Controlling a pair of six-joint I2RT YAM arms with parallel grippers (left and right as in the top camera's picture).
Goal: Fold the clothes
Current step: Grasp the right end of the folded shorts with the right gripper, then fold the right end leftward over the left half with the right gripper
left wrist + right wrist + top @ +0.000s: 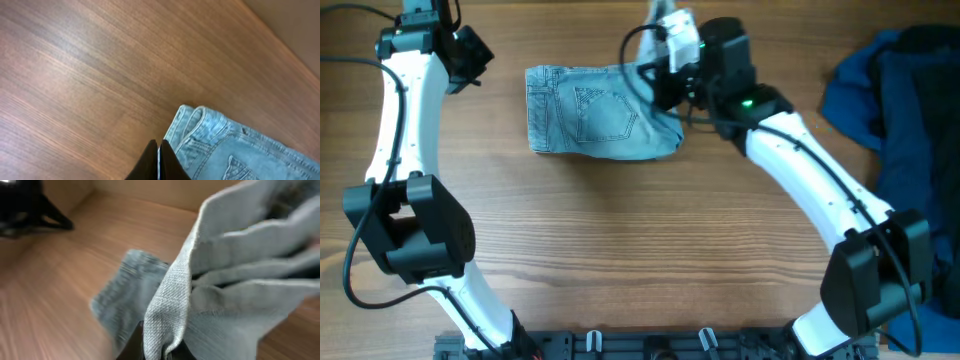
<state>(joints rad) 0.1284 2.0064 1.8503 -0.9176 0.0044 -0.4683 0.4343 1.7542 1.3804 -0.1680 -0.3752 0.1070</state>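
1. The light blue faded denim shorts are lying already doubled over on the brown wooden table, back pocket facing up. In the overhead view they're sitting toward 12 o'clock from the table's middle, with the long axis running 9 to 3 o'clock. The 9 o'clock end is looking like the waistband to me.
2. The right gripper is sitting right at the 3 o'clock end of the shorts and pinching the cloth there. In the right wrist view the denim is bunching up out of the closed jaws, so it's clamped on fabric and lifting that edge a bit.
3. The left gripper is hanging off past the 9 o'clock end, up toward 10 o'clock from the shorts and not touching them. In its own camera the two fingers are pressing flat together with nothing between them, and the shorts are showing off at about 3 o'clock of the fingertips.
4. So the right arm is clearly the nearer one — I'm guessing the next fold is carrying the 3 o'clock end over toward 9 o'clock, along that long axis.
5. No boxes or bins are showing anywhere — just a heap of dark navy blue garments sitting well apart at 3 o'clock.
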